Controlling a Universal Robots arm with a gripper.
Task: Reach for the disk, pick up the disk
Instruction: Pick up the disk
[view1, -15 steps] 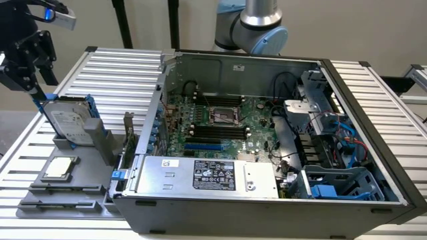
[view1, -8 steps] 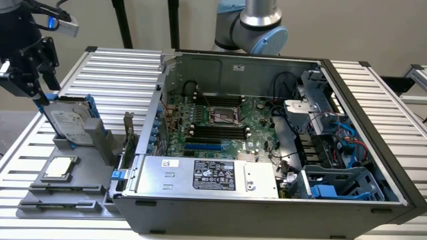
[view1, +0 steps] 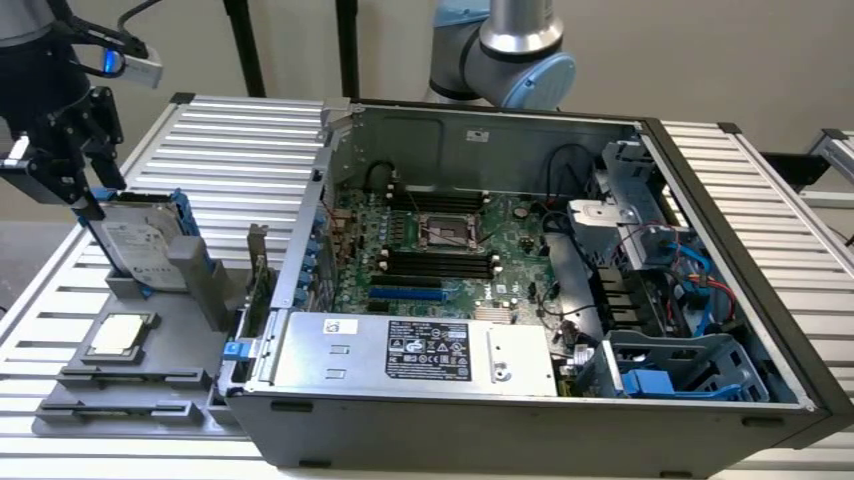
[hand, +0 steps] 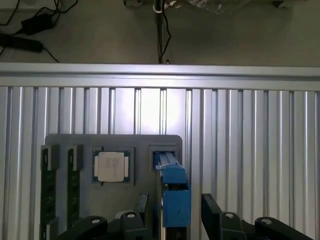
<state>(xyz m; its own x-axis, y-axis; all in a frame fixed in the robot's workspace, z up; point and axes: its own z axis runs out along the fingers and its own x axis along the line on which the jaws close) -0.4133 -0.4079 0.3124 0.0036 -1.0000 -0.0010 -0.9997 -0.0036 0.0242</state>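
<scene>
Disk (view1: 134, 235) stands on edge in a slot of the gray holder (view1: 80, 400) on the desk (view1: 227, 140), at the exterior view's left, beside the open PC case (view1: 534, 435). Reach looks about done: gripper (view1: 83, 195) sits at its top edge, jaws wide on either side, not clamped, so the pick is left. Desk is ribbed aluminium; cables (hand: 30, 25) lie on the bare floor (hand: 100, 35) beyond.

A: From where is the exterior view being taken?
B: From high up, angled down; the open computer case (view1: 507, 435) is being framed whole, at mid distance.
A: And the wrist view?
B: It is being pointed straight down, close over the gray tray (hand: 115, 142) and the disk (hand: 172, 200), both being shown at the exterior view's left.
</scene>
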